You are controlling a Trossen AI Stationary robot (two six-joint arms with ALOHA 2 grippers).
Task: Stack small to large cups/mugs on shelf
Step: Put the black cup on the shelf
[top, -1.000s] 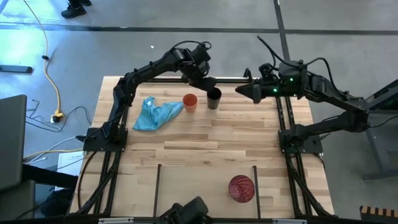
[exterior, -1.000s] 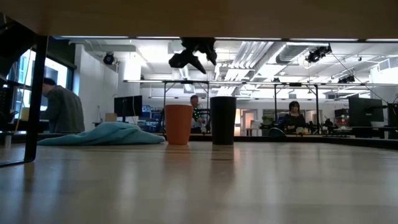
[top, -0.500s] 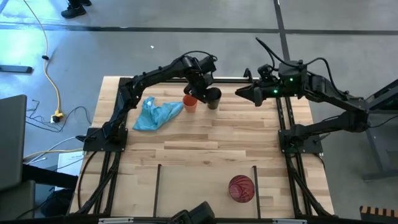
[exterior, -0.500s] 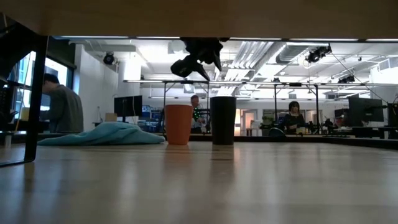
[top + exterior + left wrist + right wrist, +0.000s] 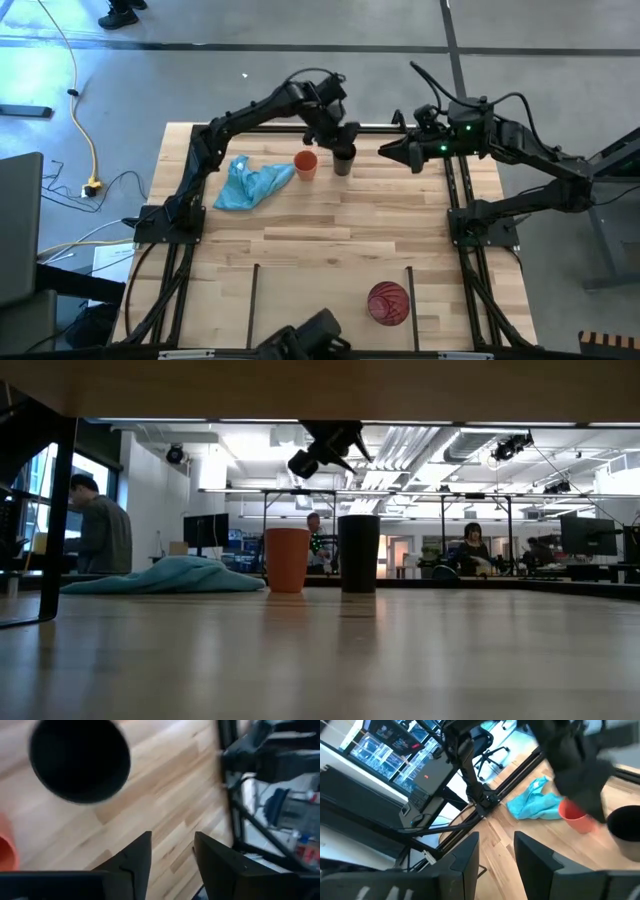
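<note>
Two dark fingers (image 5: 140,857) of the left gripper (image 5: 172,860) stand slightly spread with a narrow strip of wooden bench visible between them, holding nothing. This gripper (image 5: 335,128) hangs in the air above the black cup (image 5: 344,158), close to the far edge of the bench (image 5: 330,225); from table height it (image 5: 325,452) floats clear above the cup's rim without touching it. The left arm reaches in from the left edge of the bench.

The black cup (image 5: 358,553) stands upright, mouth up. Just beside it, toward the left edge and apart by a small gap, stands the orange cup (image 5: 306,165), also upright (image 5: 287,560). A crumpled light-blue cloth (image 5: 250,183) lies next to the orange cup, nearer the left edge.

The red-pink cup (image 5: 388,302) sits well apart from the other two, near the bench's near edge, on the shelf (image 5: 320,295), the plank section between two thin black bars, close to the right-hand bar (image 5: 411,293).

The right gripper (image 5: 393,150) hovers near the far right corner, pointed toward the black cup, its fingers (image 5: 462,857) a little apart and empty.

People are in the room behind
</note>
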